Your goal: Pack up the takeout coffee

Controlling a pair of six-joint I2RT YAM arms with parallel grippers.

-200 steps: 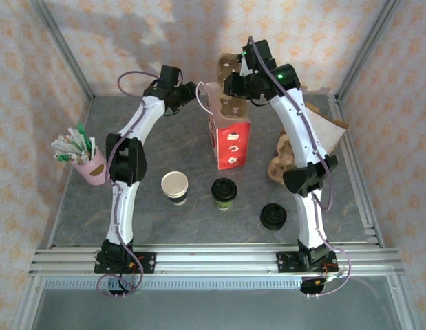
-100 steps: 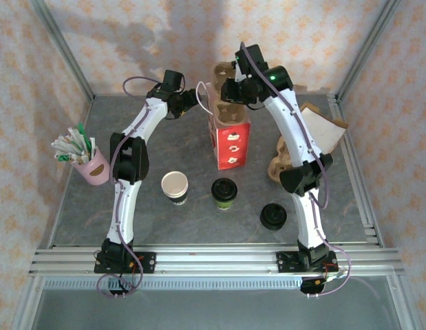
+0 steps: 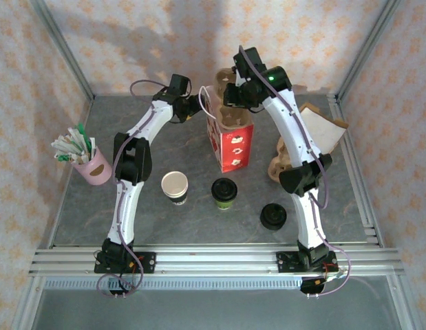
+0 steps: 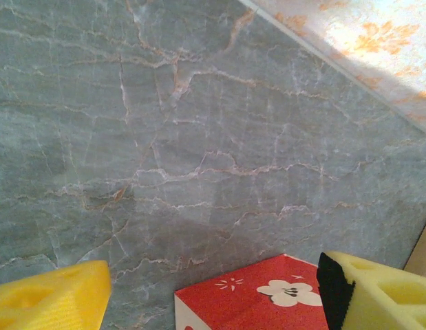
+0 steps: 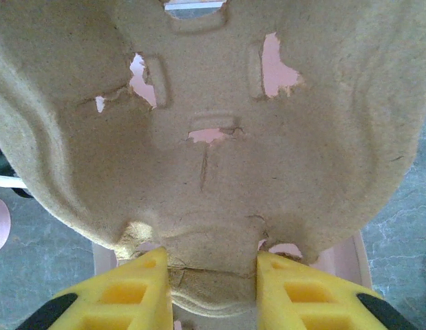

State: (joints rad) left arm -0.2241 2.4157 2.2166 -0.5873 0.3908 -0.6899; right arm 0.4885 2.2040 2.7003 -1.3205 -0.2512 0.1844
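Far out to the left of the left gripper (image 3: 197, 105), a pink cup (image 3: 94, 167) of sticks and packets stands alone. The left gripper hangs at the left flank of the red bag (image 3: 233, 148), its yellow fingers (image 4: 51, 299) spread wide with nothing between them. In its wrist view the bag's top corner lies just ahead, between the jaws but apart from both. Behind this gripper, toward the arm bases, a lidless cup (image 3: 175, 185) sits on the table (image 3: 171, 148).

The takeout coffee (image 3: 225, 192), black lid on, stands behind both grippers near the bag's near end. It is well apart from either tool, and nothing touches it.

The right gripper (image 5: 213, 265) is narrowed onto a pulp cup carrier (image 5: 213, 137), pinching its edge from both sides. It holds the carrier at the bag's mouth, directly ahead of and below itself. Behind it and to its right lie a stack of black lids (image 3: 273, 216) and spare carriers (image 3: 280, 161).

The packing looks less than half done. The carrier seems about to be seated in the bag, with the left gripper placed as if to steady the bag. What is left is to let go of the carrier, fetch the lidded cup and set it into one of the carrier's wells.
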